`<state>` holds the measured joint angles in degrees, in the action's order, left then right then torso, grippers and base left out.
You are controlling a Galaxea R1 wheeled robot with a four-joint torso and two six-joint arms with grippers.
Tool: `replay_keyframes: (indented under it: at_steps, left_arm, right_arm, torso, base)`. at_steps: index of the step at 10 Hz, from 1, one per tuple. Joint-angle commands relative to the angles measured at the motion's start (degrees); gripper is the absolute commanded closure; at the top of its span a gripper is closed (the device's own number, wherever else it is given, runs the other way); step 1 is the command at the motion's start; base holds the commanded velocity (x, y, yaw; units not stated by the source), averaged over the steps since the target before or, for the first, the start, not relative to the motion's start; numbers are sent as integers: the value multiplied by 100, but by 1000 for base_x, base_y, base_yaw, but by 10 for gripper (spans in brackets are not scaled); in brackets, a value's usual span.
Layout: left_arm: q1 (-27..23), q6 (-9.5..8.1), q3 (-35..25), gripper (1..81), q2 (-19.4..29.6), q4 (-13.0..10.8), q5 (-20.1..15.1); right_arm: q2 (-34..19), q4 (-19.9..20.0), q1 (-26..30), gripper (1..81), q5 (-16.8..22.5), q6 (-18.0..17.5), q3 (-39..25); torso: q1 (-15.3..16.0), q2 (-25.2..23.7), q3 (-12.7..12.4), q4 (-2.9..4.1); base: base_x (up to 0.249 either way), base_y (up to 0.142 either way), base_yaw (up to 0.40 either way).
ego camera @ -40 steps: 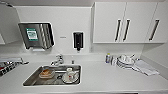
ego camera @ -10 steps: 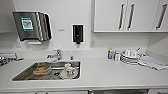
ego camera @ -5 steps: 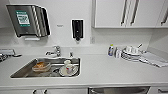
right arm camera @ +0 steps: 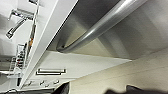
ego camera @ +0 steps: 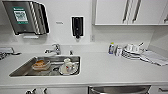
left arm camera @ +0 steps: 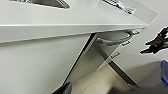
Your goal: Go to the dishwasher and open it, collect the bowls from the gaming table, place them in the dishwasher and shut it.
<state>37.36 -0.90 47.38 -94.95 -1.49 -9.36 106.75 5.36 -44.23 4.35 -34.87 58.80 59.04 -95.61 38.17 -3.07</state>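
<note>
1. Under the white table (ego camera: 112, 71) edge, the dishwasher (ego camera: 120, 89) sits shut, its steel bar handle (right arm camera: 100, 27) close to the right wrist camera.
2. Sink (ego camera: 22, 70) holds dishes, left of it.
3. Tool state, either arm: empty.

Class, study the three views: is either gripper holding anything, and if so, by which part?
Neither is holding anything. The dishwasher's steel bar handle looms close in the right wrist view, but no fingers show on it. The right gripper shows in the left wrist view, touching nothing.
</note>
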Motion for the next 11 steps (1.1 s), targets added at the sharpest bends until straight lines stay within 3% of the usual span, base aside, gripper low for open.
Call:
replay_keyframes:
  at_steps: [1,2,5,9,11]
  left_arm:
    - [-691,20,-238,10,231,17,-110]
    - [-726,11,-282,10,195,26,-110]
    - [-726,11,-300,10,46,34,-110]
    - [-726,11,-300,10,37,26,-110]
    - [-726,20,-273,10,46,8,-110]
  right_arm:
    - [-160,219,805,10,452,-676,-168]
    - [-116,219,928,10,532,-934,-89]
    - [182,290,1437,10,962,-2200,166]
    - [815,255,2008,10,1533,-3624,913]
    - [930,219,2141,10,1701,-3888,1221]
  torso:
    - [0,0,0,0]
    - [0,0,0,0]
    - [0,0,2,0]
    - [0,0,2,0]
    - [0,2,5,0]
  base:
    - [0,0,0]
    - [0,0,0]
    - [0,0,0]
    - [0,0,0]
    - [0,0,0]
